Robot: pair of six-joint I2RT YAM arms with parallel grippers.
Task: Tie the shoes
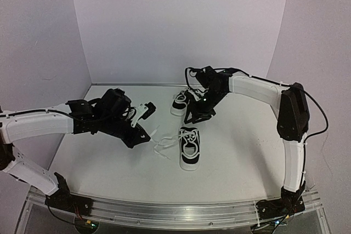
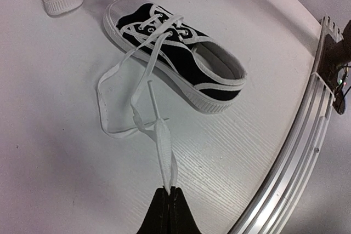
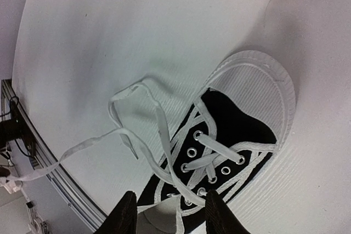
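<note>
left gripper (image 2: pixel 169 193) clamped on lace (image 2: pixel 163 141) | right gripper (image 3: pixel 170 194) jaws apart, angled down

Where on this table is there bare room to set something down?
Bare table between the near sneaker and the right arm's upright link; also the front-left strip by the rail. Crowded centre: laces, far sneaker, left gripper, right gripper.

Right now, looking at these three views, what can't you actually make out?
- Far shoe: the right arm covers part of it in the top view, and the left wrist view's top edge cuts it off.
- Near shoe, heel: cut by the right wrist view's bottom edge.
- Lace end: hidden inside the shut left tool, left wrist view.
</note>
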